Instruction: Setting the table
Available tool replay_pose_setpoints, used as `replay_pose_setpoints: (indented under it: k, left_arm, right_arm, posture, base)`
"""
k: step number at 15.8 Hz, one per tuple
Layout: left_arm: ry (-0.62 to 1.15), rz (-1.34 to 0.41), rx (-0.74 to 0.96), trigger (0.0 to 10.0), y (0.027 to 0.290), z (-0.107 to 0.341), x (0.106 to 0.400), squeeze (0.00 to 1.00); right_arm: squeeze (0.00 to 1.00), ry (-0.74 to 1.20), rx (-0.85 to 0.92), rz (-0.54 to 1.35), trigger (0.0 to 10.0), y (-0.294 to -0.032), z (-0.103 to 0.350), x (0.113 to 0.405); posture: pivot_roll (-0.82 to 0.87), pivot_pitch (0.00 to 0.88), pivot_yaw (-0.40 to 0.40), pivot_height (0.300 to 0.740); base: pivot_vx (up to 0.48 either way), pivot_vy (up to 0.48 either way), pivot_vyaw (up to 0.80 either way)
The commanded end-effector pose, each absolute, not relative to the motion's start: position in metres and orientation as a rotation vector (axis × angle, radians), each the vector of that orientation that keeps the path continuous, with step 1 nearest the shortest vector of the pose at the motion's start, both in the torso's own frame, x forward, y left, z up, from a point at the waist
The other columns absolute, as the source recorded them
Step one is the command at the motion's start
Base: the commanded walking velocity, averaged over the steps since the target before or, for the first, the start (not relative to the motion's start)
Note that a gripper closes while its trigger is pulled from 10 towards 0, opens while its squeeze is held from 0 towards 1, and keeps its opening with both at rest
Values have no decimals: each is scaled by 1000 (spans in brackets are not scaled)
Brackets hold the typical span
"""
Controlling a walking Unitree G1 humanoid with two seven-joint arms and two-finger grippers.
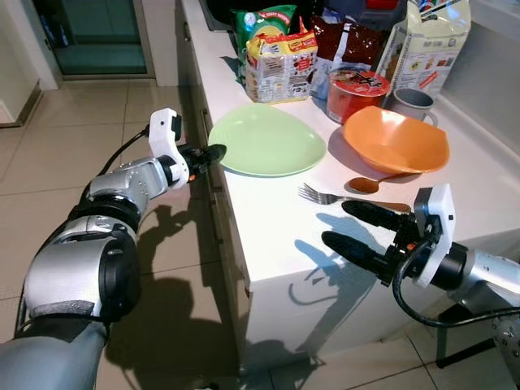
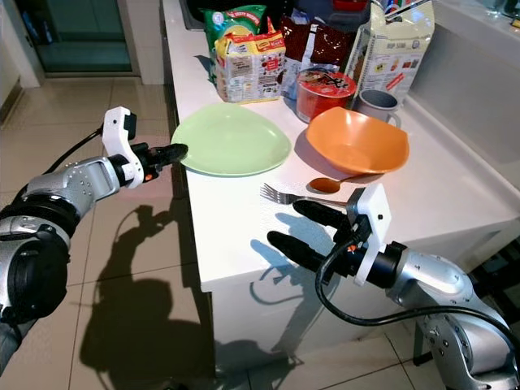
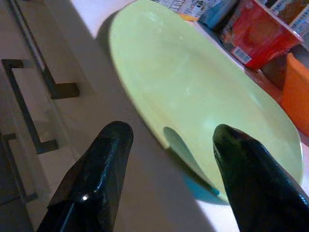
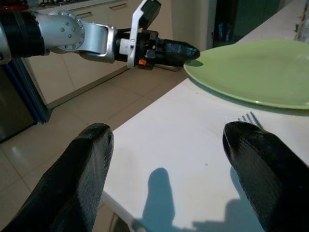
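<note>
From the head, your left gripper sits at the plate rim, your right gripper spread just short of the fork. On the left wrist, your parted fingers straddle the plate's edge, ungrasped. On the right wrist, the fork tines show just beyond the tip of your right-hand finger.

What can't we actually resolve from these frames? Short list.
- Spoon: its handle runs under the orange bowl, left eye view.
- Grey mug: lower part hidden behind the bowl, both eye views.
- Left gripper against green plate: touching or just short, unclear; eye views blur it, left wrist view shows the rim between the fingers.
- Packet labels: too small.
</note>
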State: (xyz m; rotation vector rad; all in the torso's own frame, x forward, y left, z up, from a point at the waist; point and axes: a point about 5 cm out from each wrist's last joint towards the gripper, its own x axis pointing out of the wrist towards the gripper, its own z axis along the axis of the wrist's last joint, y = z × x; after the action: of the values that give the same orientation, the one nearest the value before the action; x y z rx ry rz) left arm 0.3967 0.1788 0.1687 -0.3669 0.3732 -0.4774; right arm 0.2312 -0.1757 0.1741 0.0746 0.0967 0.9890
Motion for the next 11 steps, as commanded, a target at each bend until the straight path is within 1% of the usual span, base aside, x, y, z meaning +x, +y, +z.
replay_pose_setpoints:
  k: [1, 7, 8, 9, 10, 11]
  left_arm:
    - [377, -490, -361, 10000, 170, 169, 398, 0]
    - [373, -492, -371, 10000, 161, 165, 398, 0]
    - [363, -482, -379, 4863, 161, 165, 399, 0]
    - [358, -475, -384, 3255, 161, 165, 399, 0]
    - [356, -471, -385, 627, 161, 165, 399, 0]
    - [356, -471, -388, 0, 161, 165, 399, 0]
  right_arm:
    - [0, 93, 59, 995, 10000, -175, 177, 229]
    - [0, 91, 50, 983, 10000, -177, 177, 230]
    - [0, 91, 51, 982, 10000, -176, 177, 229]
    - [0, 91, 52, 981, 10000, -176, 177, 229]
    - [0, 90, 52, 981, 10000, -176, 177, 229]
    - [0, 91, 53, 981, 10000, -175, 177, 229]
  posture:
    - [-117, 0, -22, 740]
    - [-123, 0, -20, 740]
    - [-123, 0, -20, 740]
    - [-123, 0, -18, 740]
    - [-123, 0, -18, 740]
    - [-123, 0, -18, 740]
  base:
    - [0, 0, 0]
    - [0, 0, 0]
    - [0, 0, 0]
    - [0, 0, 0]
    - [0, 0, 0]
    - [0, 0, 0]
